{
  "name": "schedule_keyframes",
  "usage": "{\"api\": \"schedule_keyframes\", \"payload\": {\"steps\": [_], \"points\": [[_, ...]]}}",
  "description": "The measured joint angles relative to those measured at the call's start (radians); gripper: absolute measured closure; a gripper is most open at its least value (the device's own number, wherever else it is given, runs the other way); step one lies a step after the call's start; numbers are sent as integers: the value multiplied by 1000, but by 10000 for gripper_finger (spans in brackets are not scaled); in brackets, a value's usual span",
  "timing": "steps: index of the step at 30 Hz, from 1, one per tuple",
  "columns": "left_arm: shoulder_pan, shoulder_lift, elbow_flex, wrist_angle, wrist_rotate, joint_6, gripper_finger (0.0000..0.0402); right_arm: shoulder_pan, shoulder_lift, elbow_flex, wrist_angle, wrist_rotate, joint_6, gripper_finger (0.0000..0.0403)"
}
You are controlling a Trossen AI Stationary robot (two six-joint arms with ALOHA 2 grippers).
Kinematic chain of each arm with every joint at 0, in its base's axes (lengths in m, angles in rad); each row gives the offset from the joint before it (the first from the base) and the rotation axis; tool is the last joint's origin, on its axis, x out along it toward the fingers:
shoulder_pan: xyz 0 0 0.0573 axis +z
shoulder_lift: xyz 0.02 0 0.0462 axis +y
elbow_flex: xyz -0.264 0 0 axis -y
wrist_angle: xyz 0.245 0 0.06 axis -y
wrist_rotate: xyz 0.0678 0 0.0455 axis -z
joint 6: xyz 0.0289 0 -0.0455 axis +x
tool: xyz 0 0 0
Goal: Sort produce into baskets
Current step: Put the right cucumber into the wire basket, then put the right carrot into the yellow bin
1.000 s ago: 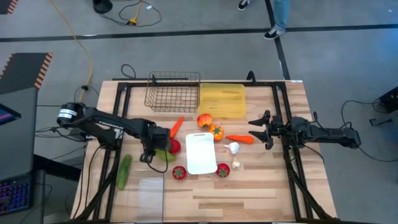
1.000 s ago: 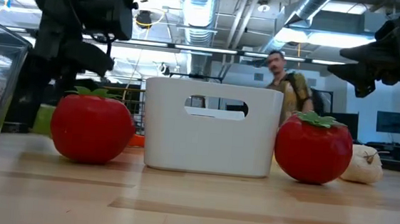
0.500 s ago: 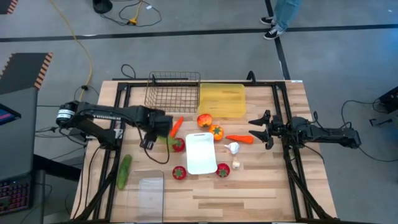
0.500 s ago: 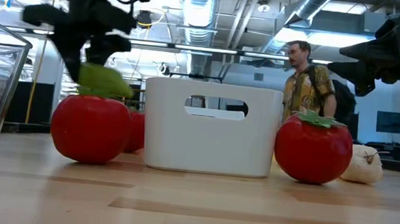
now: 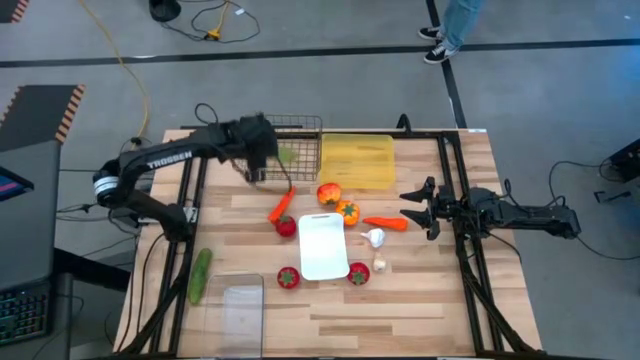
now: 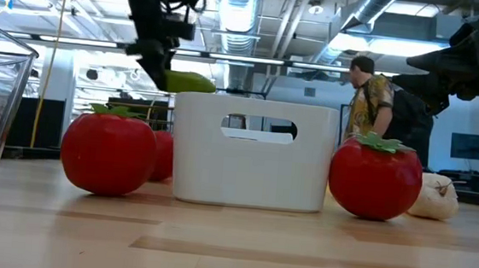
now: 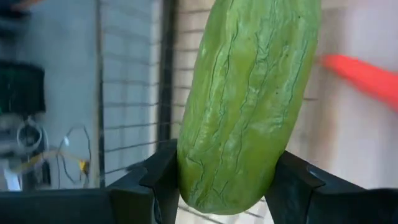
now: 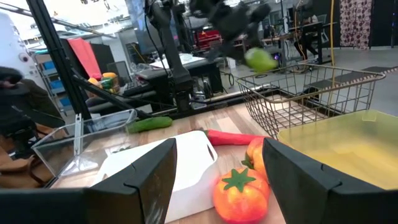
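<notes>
A: Item held: cucumber (image 5: 287,155), green. Location?
B: Above the wire mesh basket (image 5: 302,128), over its middle, clear of the mesh. Left gripper (image 5: 268,160) pinches it at one end; the free end points toward the basket's right side

A: Long axis?
B: Runs straight out between the fingers (image 7: 163,180), roughly along the basket's long side; judged to need only a drop downward

A: Right gripper (image 5: 418,210)?
B: Waits well apart from the basket, beside the yellow tray's (image 5: 357,160) near right corner, jaws part-spread, holding nothing. Left arm is the nearer
</notes>
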Motion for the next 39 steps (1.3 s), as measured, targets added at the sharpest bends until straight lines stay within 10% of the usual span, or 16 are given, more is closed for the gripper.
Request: {"api": "schedule_keyframes", "payload": {"steps": [22, 39], "points": [[66, 281, -1, 99, -375, 127, 135, 0, 0, 0, 0, 105, 2, 138], [37, -28, 0, 182, -327, -203, 134, 0, 40, 94, -147, 105, 1, 138]]}}
